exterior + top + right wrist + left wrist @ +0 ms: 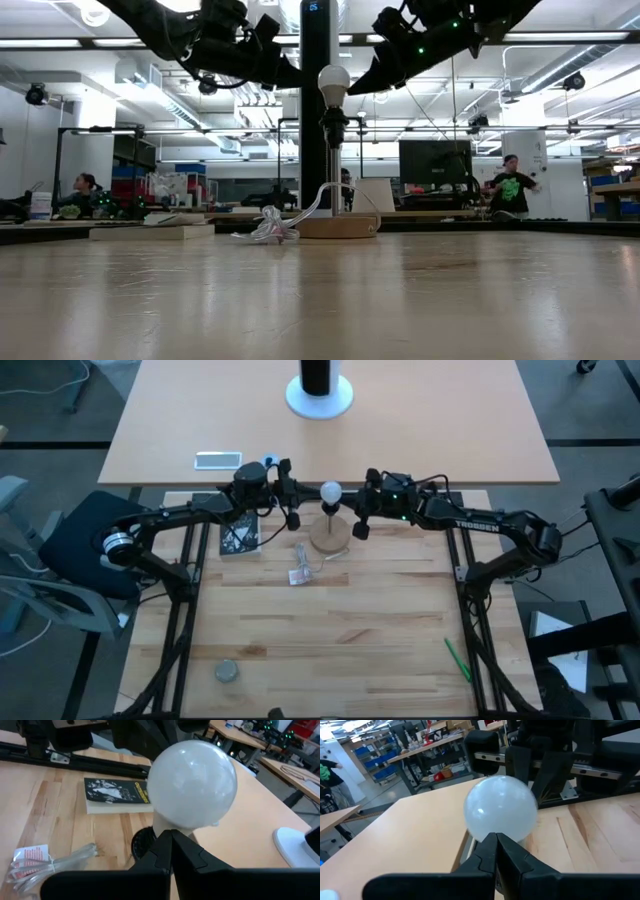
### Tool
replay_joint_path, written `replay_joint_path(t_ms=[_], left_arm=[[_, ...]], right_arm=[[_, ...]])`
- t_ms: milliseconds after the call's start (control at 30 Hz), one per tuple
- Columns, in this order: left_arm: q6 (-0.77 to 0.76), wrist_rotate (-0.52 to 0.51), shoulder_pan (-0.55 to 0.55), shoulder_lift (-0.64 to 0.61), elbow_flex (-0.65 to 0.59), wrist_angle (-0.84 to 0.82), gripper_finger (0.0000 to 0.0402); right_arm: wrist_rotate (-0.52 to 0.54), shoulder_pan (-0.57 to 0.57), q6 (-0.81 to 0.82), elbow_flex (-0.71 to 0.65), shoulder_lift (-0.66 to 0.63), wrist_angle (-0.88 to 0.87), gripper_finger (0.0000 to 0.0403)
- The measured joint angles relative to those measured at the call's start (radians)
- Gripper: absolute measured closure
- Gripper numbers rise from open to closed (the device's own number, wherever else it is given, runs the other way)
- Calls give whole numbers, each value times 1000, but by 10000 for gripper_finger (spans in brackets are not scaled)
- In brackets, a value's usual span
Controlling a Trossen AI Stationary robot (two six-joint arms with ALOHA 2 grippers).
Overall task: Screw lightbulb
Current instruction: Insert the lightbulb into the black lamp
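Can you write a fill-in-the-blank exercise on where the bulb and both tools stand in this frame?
1. The lightbulb sits upright on top of the black ____, above the round wooden disc.
2. The left tool and the right tool both have their fingers ____.
3. Beside the wooden disc lies a coiled clear ____.
4. The two tools flank the lightbulb from ____ sides.

Missing words: socket; shut; cord; opposite

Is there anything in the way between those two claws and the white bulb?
Nothing visible. The bulb sits upright atop its socket, with the left end effector and right end effector shut on either side, each facing it across open air.
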Motion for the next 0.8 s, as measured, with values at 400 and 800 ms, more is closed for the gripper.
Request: replay_joint_path(t_ms=[400,800], left_arm=[[-31,0,0,-21,0,-26,401],[-15,95,-4,-27,0,-29,401]], right_arm=[[68,-8,6,0,-38,-41,403],[61,-38,-31,0,-3,56,403]])
